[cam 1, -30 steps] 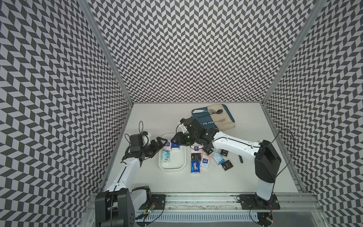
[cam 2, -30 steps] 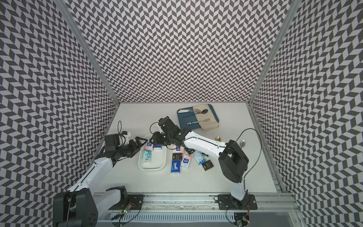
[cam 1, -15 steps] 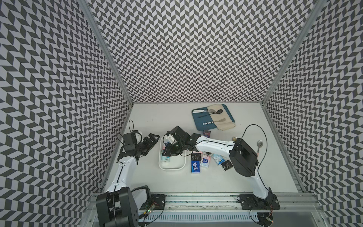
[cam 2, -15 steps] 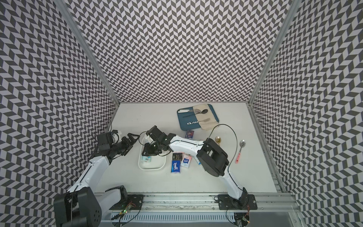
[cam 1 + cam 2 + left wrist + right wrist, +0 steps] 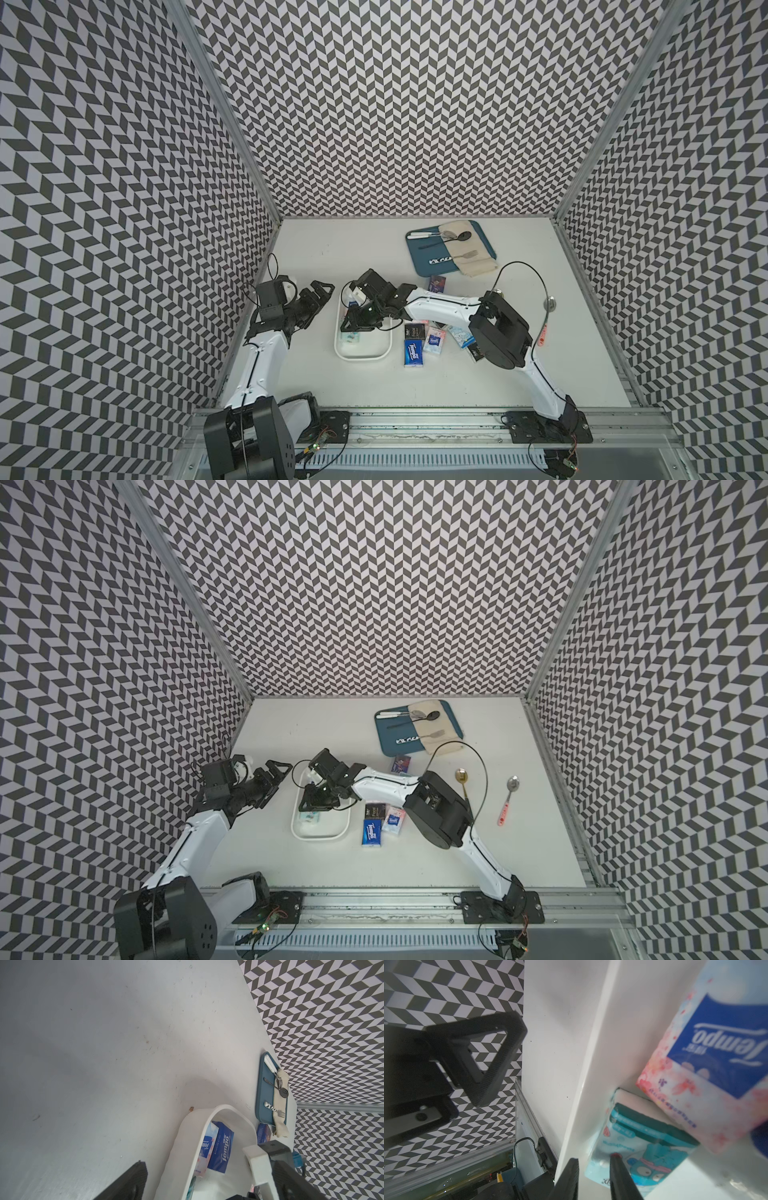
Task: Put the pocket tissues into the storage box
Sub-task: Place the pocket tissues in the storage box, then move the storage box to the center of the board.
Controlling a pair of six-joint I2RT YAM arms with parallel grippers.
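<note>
Nearest, a glossy dark-blue packet (image 5: 412, 352) printed "Tempo" lies on the table (image 5: 374, 249) right of the box (image 5: 361, 357), a shallow white round-cornered plastic tub. Above it the right gripper (image 5: 593, 1159), a second ago at the box's far end, hangs jaws part-open, clasping nothing, over a teal cartoon packet (image 5: 643, 1151) and a pink-blossom packet (image 5: 708, 1053) marked "Tempo" inside. The left gripper (image 5: 318, 299) gapes wide beside the box, and a lone packet (image 5: 437, 284) lies by the far blue tray (image 5: 430, 270).

Right fingers (image 5: 569, 1180) moved down into storage box (image 5: 362, 356); right elbow (image 5: 500, 332) swung left.
</note>
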